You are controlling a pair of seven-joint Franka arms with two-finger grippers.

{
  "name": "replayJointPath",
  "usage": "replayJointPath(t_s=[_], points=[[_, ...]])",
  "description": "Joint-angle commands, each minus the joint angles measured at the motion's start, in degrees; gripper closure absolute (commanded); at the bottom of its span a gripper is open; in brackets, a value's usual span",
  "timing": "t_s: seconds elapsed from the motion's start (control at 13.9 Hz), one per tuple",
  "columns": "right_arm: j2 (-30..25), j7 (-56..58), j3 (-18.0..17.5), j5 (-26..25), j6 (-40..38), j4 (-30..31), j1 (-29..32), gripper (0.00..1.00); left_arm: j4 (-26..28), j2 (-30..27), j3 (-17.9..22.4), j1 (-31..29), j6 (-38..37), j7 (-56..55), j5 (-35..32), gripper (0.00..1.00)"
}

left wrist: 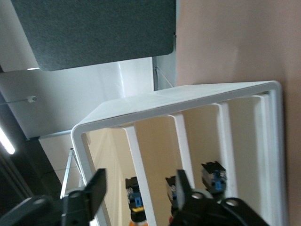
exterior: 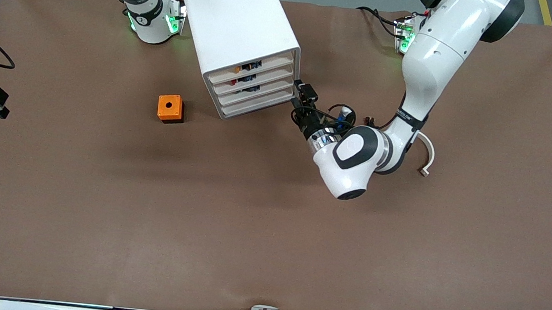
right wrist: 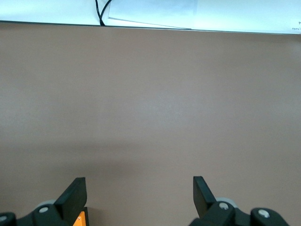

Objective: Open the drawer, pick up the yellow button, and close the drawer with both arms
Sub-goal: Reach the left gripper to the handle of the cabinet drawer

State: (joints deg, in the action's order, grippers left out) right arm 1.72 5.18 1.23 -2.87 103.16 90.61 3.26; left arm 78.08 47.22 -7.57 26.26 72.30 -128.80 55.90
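While the white cabinet point(exterior: 240, 30) is standing on the brown table point(exterior: 268, 235) with all four of its drawers pushed in, the left gripper point(exterior: 301, 92) is being held level at the cabinet's front corner, toward the left arm's end, its two fingers point(left wrist: 96, 186) spread apart and gripping nothing. The drawer point(exterior: 254, 67), uppermost of the four, is being shown shut, and the button point(exterior: 236, 69) is being glimpsed inside it as what seems a small orange speck. One orange cube point(exterior: 170, 108) is being seen on the table toward the right arm's end. The right gripper point(right wrist: 139, 190) is being kept waiting over bare table, likewise parted and empty.
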Motion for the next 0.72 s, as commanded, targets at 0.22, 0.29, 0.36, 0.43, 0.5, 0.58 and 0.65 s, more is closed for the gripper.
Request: replayJointPath(t_s=[0.22, 0.29, 0.36, 0.43, 0.5, 0.58, 0.65], points=[[-0.31, -0.26, -0.62, -0.21, -0.15, -0.26, 0.61, 0.0, -1.35, 1.47, 0.19, 3.44, -1.9, -1.71, 2.99, 0.42], [-0.31, -0.26, -0.62, -0.21, -0.15, -0.26, 0.61, 0.0, -1.35, 1.99, 0.19, 4.05, -1.9, -1.71, 2.99, 0.42], [-0.31, -0.26, -0.62, -0.21, -0.15, -0.26, 0.61, 0.0, -1.35, 2.08, 0.19, 4.49, -1.81, -1.8, 3.08, 0.42], [-0.31, -0.26, -0.62, -0.12, -0.15, -0.26, 0.61, 0.0, -1.35, 2.08, 0.19, 5.02, -1.9, -1.8, 3.08, 0.42], [-0.31, -0.26, -0.62, -0.21, -0.15, -0.26, 0.61, 0.0, -1.18, 2.08, 0.19, 6.07, -1.9, -1.8, 3.08, 0.42], [-0.31, -0.26, -0.62, -0.21, -0.15, -0.26, 0.61, 0.0, -0.91, 2.08, 0.19, 6.52, -1.9, -1.8, 3.08, 0.43], [-0.31, -0.26, -0.62, -0.21, -0.15, -0.26, 0.61, 0.0, -0.74, 2.17, 0.19, 7.3, -1.9, -1.71, 2.99, 0.44]])
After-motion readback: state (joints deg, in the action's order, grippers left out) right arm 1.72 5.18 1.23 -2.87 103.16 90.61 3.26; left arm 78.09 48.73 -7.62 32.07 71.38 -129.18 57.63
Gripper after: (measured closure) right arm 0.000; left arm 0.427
